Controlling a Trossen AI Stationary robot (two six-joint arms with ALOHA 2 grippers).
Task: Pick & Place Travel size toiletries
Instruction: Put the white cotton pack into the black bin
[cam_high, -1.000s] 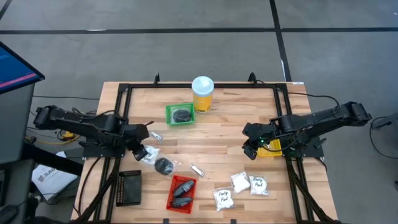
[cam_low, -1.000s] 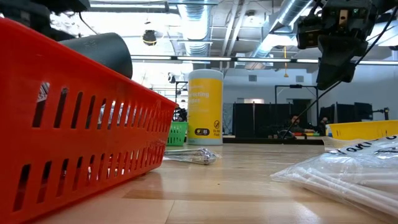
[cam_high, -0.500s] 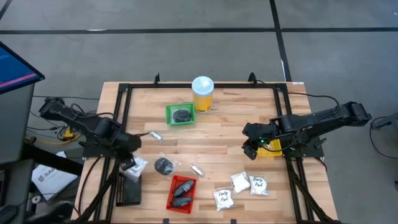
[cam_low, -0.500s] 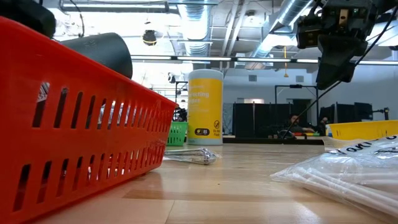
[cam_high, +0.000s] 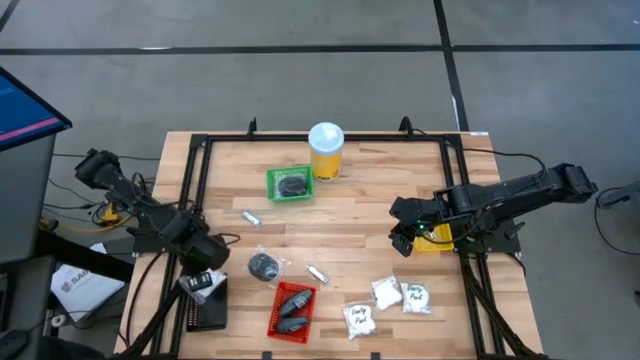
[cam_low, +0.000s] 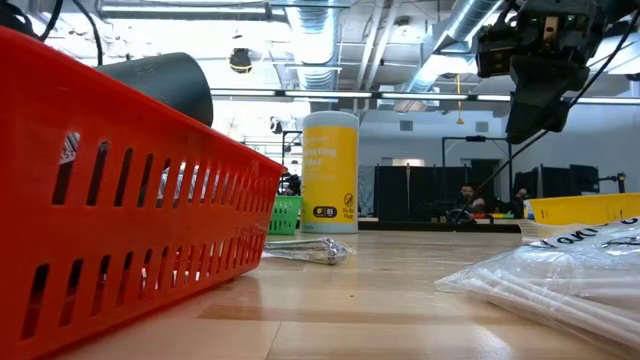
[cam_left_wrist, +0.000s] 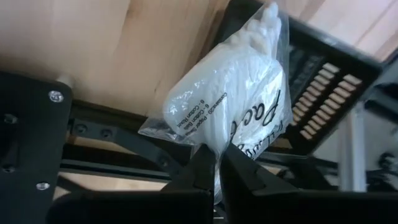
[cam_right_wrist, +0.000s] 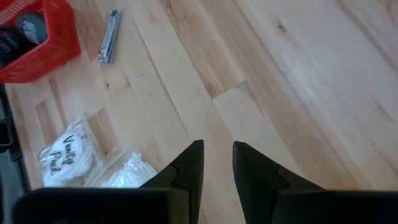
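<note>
The left claw (cam_high: 204, 282) sits at the lower left of the high view, pinched tight on a white sachet (cam_left_wrist: 233, 102) of the travel toiletries; its wrist view shows the crinkly bag gripped by one edge between the fingers and dangling over the black tray (cam_high: 208, 304). That hold by the edge looks chosen so the bag hangs free and can drop cleanly into the tray. The left arm reaches from its base at the frame's left edge, elbow bent, wrist angled down past the bench's (cam_high: 360, 190) left rail. The right claw (cam_high: 403, 238) hovers at the right middle of the high view, just beside the yellow tray (cam_high: 438, 240), its fingers set to a narrow gap with nothing between them; its wrist view looks down on bare wood. It seems to be waiting. Other toiletries lie spread along the lower part of the frame: a dark puck (cam_high: 264, 265), a silvery tube (cam_high: 317, 273), three more sachets (cam_high: 388, 298) at lower right, and dark bottles in the red tray (cam_high: 275, 318). The green tray (cam_high: 272, 178) and yellow jar (cam_high: 326, 150) stand at upper centre.
</note>
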